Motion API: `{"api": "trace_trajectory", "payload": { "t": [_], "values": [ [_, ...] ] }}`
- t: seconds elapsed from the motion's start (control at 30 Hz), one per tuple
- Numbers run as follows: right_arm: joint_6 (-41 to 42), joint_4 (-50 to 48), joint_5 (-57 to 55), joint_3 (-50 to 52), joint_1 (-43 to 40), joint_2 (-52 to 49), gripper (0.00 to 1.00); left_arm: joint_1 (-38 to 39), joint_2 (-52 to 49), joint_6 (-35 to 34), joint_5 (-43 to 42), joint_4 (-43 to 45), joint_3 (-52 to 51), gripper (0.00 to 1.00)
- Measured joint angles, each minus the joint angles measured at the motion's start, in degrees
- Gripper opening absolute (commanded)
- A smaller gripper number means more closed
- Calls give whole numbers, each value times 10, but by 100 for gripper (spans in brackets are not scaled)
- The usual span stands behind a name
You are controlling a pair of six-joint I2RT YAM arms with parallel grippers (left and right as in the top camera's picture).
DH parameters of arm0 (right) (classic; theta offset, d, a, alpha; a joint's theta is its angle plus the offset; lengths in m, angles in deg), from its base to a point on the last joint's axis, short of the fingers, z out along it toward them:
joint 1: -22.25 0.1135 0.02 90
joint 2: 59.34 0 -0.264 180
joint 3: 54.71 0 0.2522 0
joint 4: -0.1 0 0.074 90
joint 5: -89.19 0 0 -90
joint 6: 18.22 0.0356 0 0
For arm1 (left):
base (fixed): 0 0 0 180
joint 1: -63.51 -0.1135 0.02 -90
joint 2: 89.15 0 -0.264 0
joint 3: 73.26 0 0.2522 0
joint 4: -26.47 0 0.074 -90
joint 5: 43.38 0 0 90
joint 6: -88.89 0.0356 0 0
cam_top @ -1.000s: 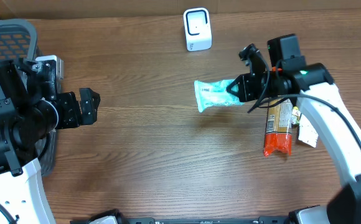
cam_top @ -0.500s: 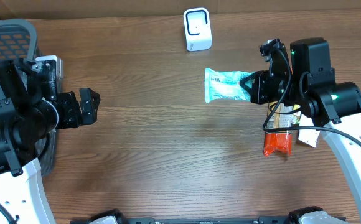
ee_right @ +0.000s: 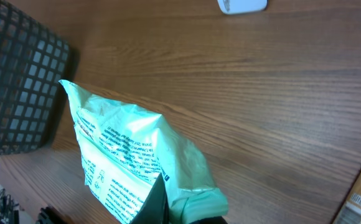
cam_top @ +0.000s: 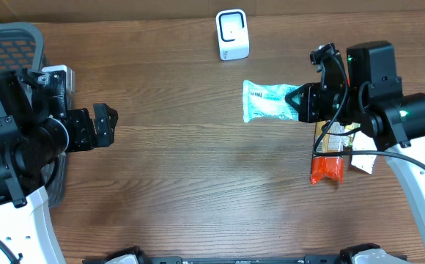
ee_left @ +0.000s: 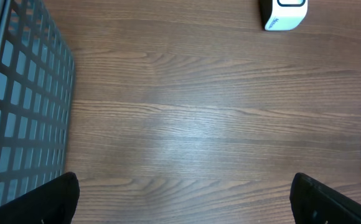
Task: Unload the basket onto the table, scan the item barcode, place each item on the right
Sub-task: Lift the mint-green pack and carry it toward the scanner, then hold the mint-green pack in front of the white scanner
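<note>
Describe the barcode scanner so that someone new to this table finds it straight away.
Start at the brown wooden table and go to its far edge, near the middle. There sits a small white boxy scanner with a dark-outlined rounded window. Unlike the mint-green plastic pouch and the red-ended snack packet to its right, it is a rigid box.

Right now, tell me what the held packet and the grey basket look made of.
Green packet: thin glossy plastic film, apparently; it crinkles and catches highlights.
Basket: likely matte grey moulded plastic, from its regular square grid; coated metal possible.
</note>
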Motion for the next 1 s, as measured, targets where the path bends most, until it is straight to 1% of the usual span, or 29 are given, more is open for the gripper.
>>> {"api": "trace_trajectory", "payload": {
  "t": [0.33,0.67,0.83,0.93,1.0],
  "values": [
    [0,21,-23,-2,0,0,4,0,0,0,0,0,0,100],
    [-9,-1,-38,-2,0,0,4,0,0,0,0,0,0,99],
    [16,-66,-115,-3,9,-8,4,0,0,0,0,0,0,100],
    [30,-92,-167,-32,17,-49,4,0,0,0,0,0,0,99],
    [32,-76,-186,-74,20,-92,3,0,0,0,0,0,0,100]
  ]
}}
